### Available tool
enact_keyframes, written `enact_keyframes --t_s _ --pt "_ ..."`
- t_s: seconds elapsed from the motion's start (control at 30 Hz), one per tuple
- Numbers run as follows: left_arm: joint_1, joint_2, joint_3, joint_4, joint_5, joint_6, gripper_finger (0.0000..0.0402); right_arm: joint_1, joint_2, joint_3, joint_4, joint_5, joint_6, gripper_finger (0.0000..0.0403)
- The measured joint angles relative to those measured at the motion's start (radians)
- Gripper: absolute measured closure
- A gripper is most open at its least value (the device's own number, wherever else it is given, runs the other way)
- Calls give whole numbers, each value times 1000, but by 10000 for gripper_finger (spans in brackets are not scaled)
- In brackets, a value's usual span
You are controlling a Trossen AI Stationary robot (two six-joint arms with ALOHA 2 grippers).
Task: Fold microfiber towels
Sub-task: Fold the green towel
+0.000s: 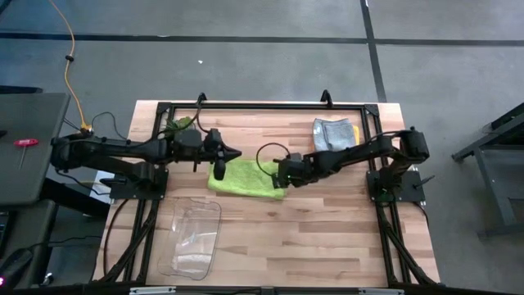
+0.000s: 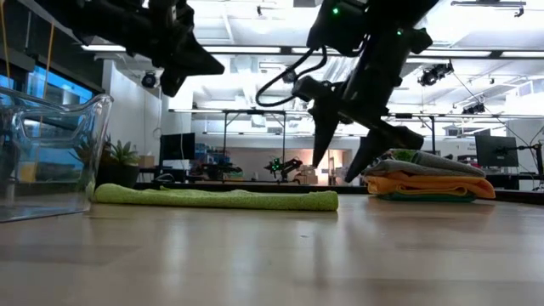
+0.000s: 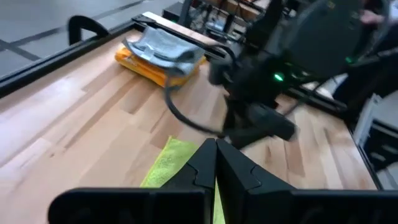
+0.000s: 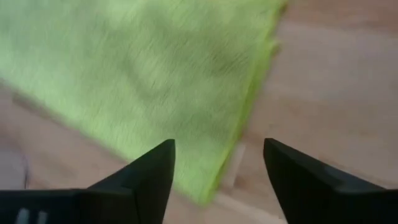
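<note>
Just below the right gripper (image 2: 347, 167) with fingers spread and empty, lime green towel (image 1: 246, 178) lying flat, fuzzy, folded on the table (image 1: 327, 238), left gripper (image 1: 232, 153) fingers clenched above its other edge.

a robotics lab or workshop: a wooden table (image 1: 270, 221) in a black metal frame (image 1: 266, 105) stands on a grey concrete floor (image 1: 246, 57) with taped lines. behind it, an open hall holds monitors (image 2: 495, 150), ceiling strip lights (image 2: 255, 53) and another small robot arm (image 2: 285, 167).
</note>
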Motion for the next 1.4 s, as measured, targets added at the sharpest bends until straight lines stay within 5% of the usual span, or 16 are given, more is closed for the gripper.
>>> enact_keyframes --t_s 0.4,0.8,1.3,1.4 --pt "73 0 0 -46 86 50 401 -16 14 1 -13 29 196 155" --pt "94 0 0 -46 87 65 401 -20 244 205 -163 -43 184 160" --pt "93 0 1 -70 86 64 401 -20 313 241 -229 6 179 382" --pt "93 0 1 -70 85 62 401 -17 313 243 -266 23 141 397"
